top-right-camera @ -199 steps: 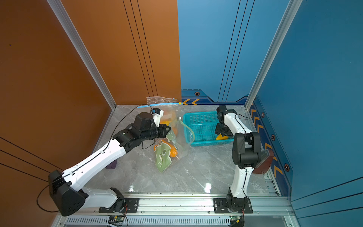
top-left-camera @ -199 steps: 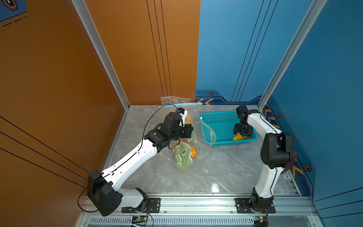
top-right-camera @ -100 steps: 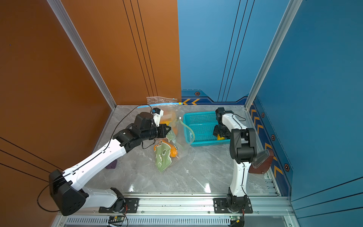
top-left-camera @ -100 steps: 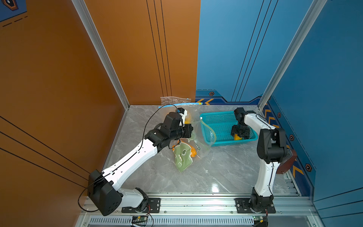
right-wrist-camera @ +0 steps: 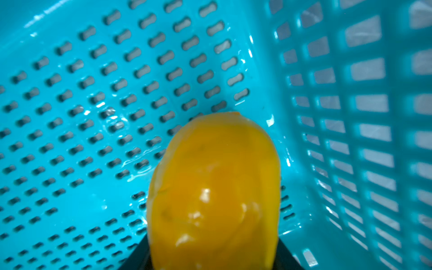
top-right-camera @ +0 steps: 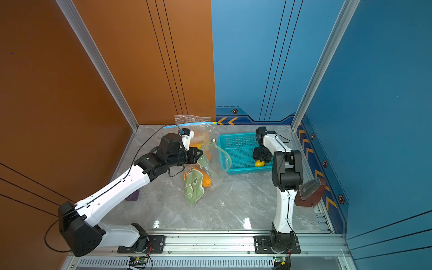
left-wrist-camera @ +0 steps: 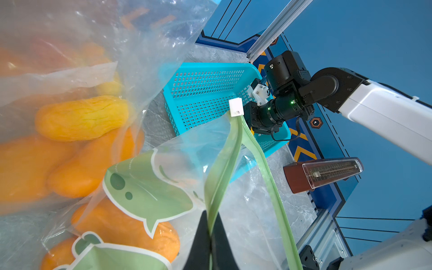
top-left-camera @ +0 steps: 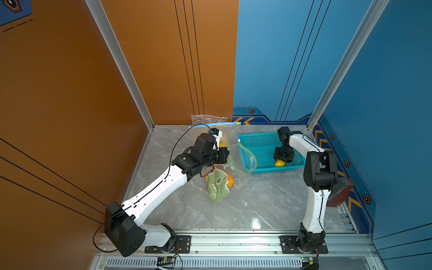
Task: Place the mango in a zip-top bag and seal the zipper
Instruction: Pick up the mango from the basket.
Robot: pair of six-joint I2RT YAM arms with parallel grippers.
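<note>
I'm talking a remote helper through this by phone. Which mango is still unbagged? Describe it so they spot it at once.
Start at the turquoise perforated basket on the right arm's side of the grey marble table. In its near corner lies one yellow mango, gripped by the right hand. It alone lies bare; the other mangoes sit inside clear plastic bags.

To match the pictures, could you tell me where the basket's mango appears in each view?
Both top views: mango in right claw, near right corner of the teal basket.
Left wrist: mostly hidden by that claw.
Right wrist: lower centre.
Shared landmark: teal basket.
</note>
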